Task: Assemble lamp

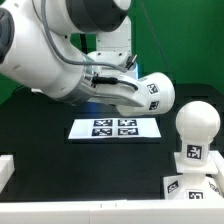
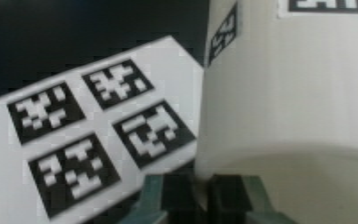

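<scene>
My gripper is shut on the wall of the lamp shade, a white truncated cone with a tag. It holds the shade tilted on its side above the table, just past the marker board. In the wrist view the two dark fingers sit close together at the shade's rim, and the shade fills one side. The round white bulb stands upright on the low square base at the exterior view's lower right, apart from the shade.
The marker board lies flat on the black table under the arm; it also shows in the wrist view. A white rail runs along the table's front at the exterior view's bottom. The big arm fills the upper left.
</scene>
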`<state>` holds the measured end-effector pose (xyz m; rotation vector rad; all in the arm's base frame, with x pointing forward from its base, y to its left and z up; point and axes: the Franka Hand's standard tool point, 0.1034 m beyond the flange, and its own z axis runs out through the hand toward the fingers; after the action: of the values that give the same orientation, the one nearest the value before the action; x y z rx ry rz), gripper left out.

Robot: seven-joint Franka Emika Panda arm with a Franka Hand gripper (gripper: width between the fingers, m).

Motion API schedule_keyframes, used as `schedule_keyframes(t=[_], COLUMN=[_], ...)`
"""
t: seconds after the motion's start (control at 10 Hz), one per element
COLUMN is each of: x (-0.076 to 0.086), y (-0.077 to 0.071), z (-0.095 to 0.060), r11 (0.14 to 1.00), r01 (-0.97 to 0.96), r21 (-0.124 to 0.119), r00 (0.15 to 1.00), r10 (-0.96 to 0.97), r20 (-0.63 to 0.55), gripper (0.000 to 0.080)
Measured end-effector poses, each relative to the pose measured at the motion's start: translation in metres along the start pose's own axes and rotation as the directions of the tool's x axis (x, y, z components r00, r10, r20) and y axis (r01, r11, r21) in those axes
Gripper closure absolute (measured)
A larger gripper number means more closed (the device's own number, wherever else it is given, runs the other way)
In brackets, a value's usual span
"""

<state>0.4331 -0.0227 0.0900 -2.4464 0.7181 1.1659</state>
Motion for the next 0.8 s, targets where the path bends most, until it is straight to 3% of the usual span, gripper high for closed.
schedule_keyframes(t=[0.2,0.3,0.5,0.6,0.8], x=[-0.026,-0.034,-0.049,-0.051,-0.044], y=[-0.016,-0.020,-0.040,-0.049,-0.052], z=[-0.037,-0.056,-0.088,-0.085,-0.088], r11=[0.995,0.992,0.976,0.975,0.974], r01=[0.081,0.104,0.160,0.161,0.174], r21=[-0.054,-0.069,-0.149,-0.155,-0.144], r00=[0.985,0.973,0.924,0.908,0.838], r10=[-0.088,-0.116,-0.201,-0.208,-0.223], r20=[-0.149,-0.199,-0.327,-0.365,-0.497], gripper=[0.0774,0.0774,0.0774,0.0774,0.0774])
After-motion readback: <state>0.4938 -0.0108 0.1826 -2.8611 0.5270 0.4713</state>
